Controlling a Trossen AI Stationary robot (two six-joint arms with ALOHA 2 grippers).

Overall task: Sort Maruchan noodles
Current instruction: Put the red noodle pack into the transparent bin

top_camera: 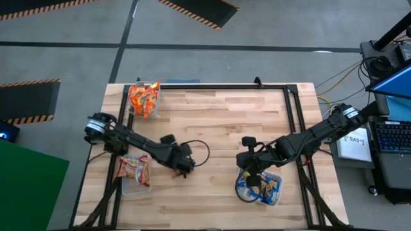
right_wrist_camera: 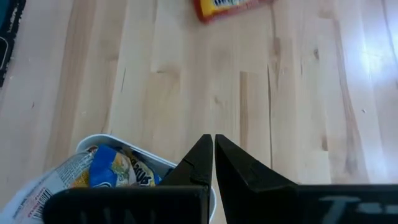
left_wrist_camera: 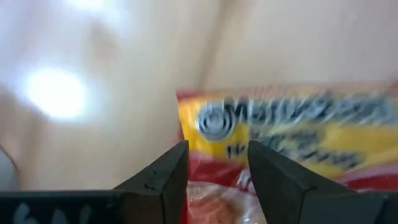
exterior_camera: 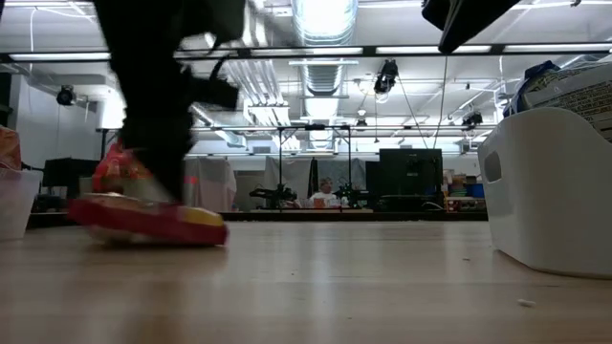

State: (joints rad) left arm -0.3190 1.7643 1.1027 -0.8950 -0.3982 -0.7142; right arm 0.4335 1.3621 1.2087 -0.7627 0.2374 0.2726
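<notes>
Red noodle packet (left_wrist_camera: 292, 134) on the table — left tool (left_wrist_camera: 217, 165) apart astride its edge; right tool (right_wrist_camera: 213, 149) together.

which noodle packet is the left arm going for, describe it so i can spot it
On the wooden table, follow the left arm to its gripper near the middle. A red packet with a yellow band lies flat on the bare wood at its open fingers. It is the only packet not inside a tub.
</notes>
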